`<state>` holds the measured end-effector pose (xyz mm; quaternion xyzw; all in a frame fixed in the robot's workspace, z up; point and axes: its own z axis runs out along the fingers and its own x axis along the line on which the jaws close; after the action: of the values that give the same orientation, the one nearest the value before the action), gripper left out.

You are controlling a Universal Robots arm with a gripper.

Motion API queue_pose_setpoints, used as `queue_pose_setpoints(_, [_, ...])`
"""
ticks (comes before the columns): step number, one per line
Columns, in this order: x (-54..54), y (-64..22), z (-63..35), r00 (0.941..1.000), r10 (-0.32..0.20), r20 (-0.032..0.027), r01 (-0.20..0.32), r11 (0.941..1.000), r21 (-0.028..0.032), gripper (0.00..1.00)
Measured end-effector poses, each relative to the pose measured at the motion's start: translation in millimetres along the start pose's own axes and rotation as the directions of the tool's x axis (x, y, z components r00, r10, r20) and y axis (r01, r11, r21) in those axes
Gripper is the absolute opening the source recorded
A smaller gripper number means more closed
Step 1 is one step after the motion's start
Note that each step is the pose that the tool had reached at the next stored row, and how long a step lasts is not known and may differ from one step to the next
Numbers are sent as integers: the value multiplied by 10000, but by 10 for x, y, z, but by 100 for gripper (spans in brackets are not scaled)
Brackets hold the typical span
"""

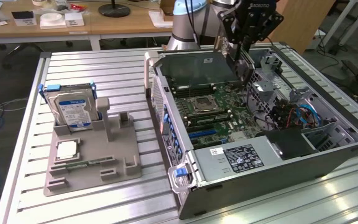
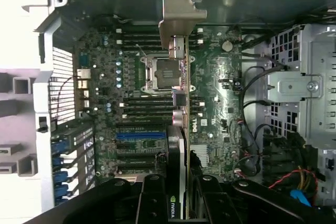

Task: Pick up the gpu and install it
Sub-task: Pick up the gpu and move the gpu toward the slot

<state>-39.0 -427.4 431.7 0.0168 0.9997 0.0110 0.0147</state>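
The gpu (image 1: 197,69) hangs over the far end of the open computer case (image 1: 272,179), its fan side toward the exterior view's left. My gripper (image 1: 246,46) is shut on the card's end at the exterior view's right. From the wrist, the gpu (image 2: 179,129) is edge-on above the motherboard (image 2: 220,77), with its silver bracket (image 2: 178,17) farthest from the gripper (image 2: 178,203). Black fingers (image 2: 152,198) clamp both sides by the fan shroud. The blue expansion slots (image 2: 139,136) lie below and to one side of the card.
A grey holder tray (image 1: 92,172) on the slatted metal table (image 1: 104,70) carries a silver hard drive (image 1: 73,109), a processor chip (image 1: 67,148) and a narrow RAM stick (image 1: 82,164). Drive cage and cables (image 1: 297,114) crowd the case's side at the exterior view's right.
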Motion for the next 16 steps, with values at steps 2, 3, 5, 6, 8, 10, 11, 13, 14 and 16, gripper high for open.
queue_pose_setpoints(2, [-79,6,4,10000,-1,0,1,10000,0,27])
queue_pose_setpoints(3, [-116,8,5,10000,-2,0,2,10000,0,27])
queue_pose_setpoints(5, [-189,13,9,10000,0,0,0,10000,0,27])
queue_pose_setpoints(6, [-225,16,10,10000,0,0,0,10000,0,27])
queue_pose_setpoints(8, [-301,21,14,10000,0,0,0,10000,1,27])
queue_pose_setpoints(10, [-379,26,17,10000,-1,0,1,10000,1,27])
queue_pose_setpoints(11, [-414,29,18,10000,0,0,0,10000,1,27])
queue_pose_setpoints(13, [-487,33,21,10000,-1,0,1,10000,2,27])
queue_pose_setpoints(14, [-526,36,23,10000,-1,0,1,10000,1,27])
queue_pose_setpoints(16, [-603,40,25,10000,0,-1,0,10000,3,27])
